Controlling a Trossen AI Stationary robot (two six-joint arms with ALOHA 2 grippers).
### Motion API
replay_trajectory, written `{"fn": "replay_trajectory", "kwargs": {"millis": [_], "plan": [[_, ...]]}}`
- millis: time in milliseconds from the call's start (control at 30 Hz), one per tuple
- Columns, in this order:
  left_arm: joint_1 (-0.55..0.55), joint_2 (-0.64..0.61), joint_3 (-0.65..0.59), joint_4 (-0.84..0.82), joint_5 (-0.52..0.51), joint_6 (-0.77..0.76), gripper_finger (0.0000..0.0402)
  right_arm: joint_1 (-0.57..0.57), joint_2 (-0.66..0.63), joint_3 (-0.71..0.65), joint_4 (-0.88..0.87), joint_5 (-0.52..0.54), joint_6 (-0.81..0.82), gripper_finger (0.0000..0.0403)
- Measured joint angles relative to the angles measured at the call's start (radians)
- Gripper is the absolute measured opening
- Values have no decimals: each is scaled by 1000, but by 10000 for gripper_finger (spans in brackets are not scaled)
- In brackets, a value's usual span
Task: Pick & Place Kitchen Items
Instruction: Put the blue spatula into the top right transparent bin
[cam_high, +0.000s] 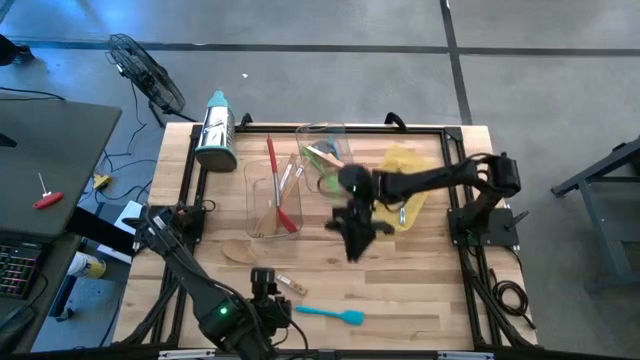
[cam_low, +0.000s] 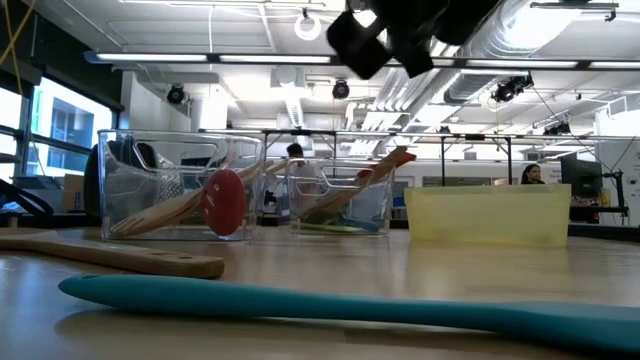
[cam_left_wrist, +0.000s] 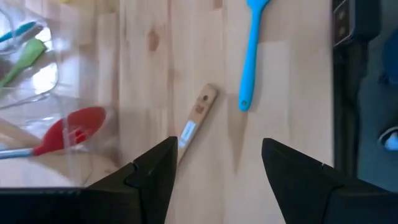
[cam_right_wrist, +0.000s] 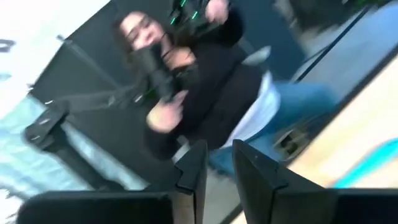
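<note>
A wooden spoon (cam_high: 262, 268) lies flat on the table's near left part, its handle end (cam_left_wrist: 200, 109) showing between my left fingers. A teal spatula (cam_high: 330, 314) lies flat near the front edge; it also shows in the left wrist view (cam_left_wrist: 252, 50). My left gripper (cam_left_wrist: 217, 180) is open above the spoon's handle and touches nothing. My right gripper (cam_high: 355, 238) hangs high over the table's middle, tipped toward the room. Its fingers (cam_right_wrist: 214, 171) are almost together with nothing between them. It shows at the top of the low view (cam_low: 395, 35).
A clear tray (cam_high: 272, 195) holds a red spatula (cam_left_wrist: 71, 130) and wooden utensils. A second clear container (cam_high: 322, 155) holds green utensils. A yellow tray (cam_high: 410, 175) stands at the back right and a steel grater (cam_high: 215, 130) at the back left. A person shows beyond the table (cam_right_wrist: 186, 81).
</note>
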Motion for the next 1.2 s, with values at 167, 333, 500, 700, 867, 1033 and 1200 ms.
{"fn": "replay_trajectory", "kwargs": {"millis": [167,333,500,700,867,1033,1200], "plan": [[0,0,-41,134,6,17,228,163,0,-1,-87,39,25,61],[0,-1,-83,288,29,85,228,313,0,-1,-117,149,67,51],[0,0,-173,409,118,152,228,437,0,-1,-118,255,72,46],[0,0,-217,509,163,133,228,520,0,-1,-116,371,64,45],[0,-1,-218,532,205,124,228,523,0,-1,-116,463,64,45],[0,-1,-218,512,105,52,228,528,0,-1,-117,530,7,45],[0,0,-218,518,79,55,228,545,0,-1,-135,548,-67,45]]}}
